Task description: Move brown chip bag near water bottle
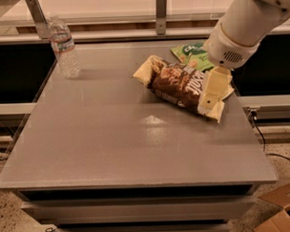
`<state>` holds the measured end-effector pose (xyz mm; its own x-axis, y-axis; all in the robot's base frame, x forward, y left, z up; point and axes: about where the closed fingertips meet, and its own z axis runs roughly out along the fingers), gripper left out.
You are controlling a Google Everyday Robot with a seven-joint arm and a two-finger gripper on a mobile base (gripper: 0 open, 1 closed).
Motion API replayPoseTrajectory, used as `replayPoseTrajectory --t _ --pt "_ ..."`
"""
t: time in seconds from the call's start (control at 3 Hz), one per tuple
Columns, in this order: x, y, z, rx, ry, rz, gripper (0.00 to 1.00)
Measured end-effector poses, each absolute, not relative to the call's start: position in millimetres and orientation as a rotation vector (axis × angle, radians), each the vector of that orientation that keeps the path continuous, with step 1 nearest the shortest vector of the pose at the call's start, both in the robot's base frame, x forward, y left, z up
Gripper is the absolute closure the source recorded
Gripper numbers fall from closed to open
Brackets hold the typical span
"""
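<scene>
The brown chip bag [175, 86] lies on its side at the right middle of the grey table [112, 138], its cream ends pointing up-left and down-right. The water bottle [64, 49] stands upright at the far left corner, well apart from the bag. My gripper [209, 97] hangs from the white arm [242, 26] at the upper right and sits over the bag's lower right end.
A green snack bag [193, 54] lies just behind the brown bag, partly hidden by my arm. A metal rail with posts [158, 12] runs along the table's far edge. Cardboard boxes [282, 211] sit on the floor at the lower right.
</scene>
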<state>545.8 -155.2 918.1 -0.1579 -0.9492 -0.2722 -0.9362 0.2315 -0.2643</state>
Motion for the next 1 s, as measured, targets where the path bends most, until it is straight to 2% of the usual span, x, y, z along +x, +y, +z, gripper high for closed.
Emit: replayPoseTrajectory --t 0.33,0.67,1.0 --pt "566.8 -150.3 898.8 -1.741 2.16 -0.033 0.0" --pt "582.2 -144.2 882.1 -1.756 2.179 -0.021 0.16" --pt "592.1 -138.2 869.9 -1.767 2.192 -0.006 0.4"
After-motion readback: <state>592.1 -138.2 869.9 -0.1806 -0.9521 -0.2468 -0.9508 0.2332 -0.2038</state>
